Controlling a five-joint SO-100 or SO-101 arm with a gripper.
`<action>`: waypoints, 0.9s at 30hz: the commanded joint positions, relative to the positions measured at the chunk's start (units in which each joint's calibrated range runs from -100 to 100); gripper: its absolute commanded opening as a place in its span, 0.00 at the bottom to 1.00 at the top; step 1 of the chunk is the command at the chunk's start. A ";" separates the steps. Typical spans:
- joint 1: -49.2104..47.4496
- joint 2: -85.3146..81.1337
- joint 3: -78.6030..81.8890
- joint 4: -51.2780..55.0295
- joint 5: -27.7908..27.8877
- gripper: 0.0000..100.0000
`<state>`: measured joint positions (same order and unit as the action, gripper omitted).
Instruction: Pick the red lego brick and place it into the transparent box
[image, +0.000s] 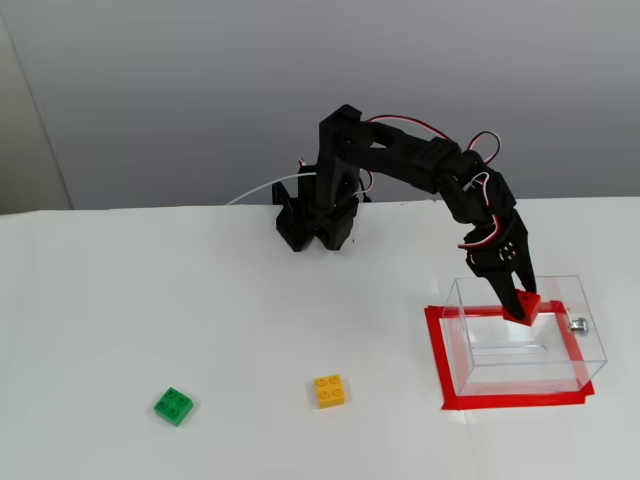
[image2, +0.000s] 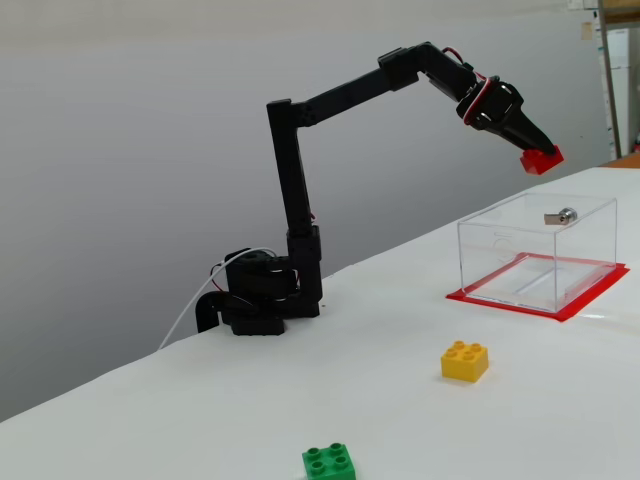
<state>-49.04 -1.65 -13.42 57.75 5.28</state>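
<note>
My gripper (image: 519, 303) is shut on the red lego brick (image: 527, 309) and holds it in the air above the transparent box (image: 520, 352). In a fixed view the gripper (image2: 535, 152) and the red brick (image2: 542, 159) hang well above the box's open top (image2: 536, 252). The box is clear plastic with a small silver knob (image: 577, 324) on its right wall, and it stands inside a red tape rectangle (image: 441, 360). The knob also shows in a fixed view (image2: 565, 215).
A yellow brick (image: 330, 390) lies on the white table left of the box, and a green brick (image: 174, 405) lies further left. Both show in a fixed view, the yellow one (image2: 465, 360) and the green one (image2: 329, 462). The arm's base (image: 315, 215) stands at the back.
</note>
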 joint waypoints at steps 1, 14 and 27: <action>-2.16 1.52 -4.31 -0.05 -0.06 0.13; -6.08 2.46 -2.05 0.90 0.00 0.13; -5.56 2.71 -1.95 2.99 0.00 0.13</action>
<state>-54.91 1.48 -14.83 60.41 5.28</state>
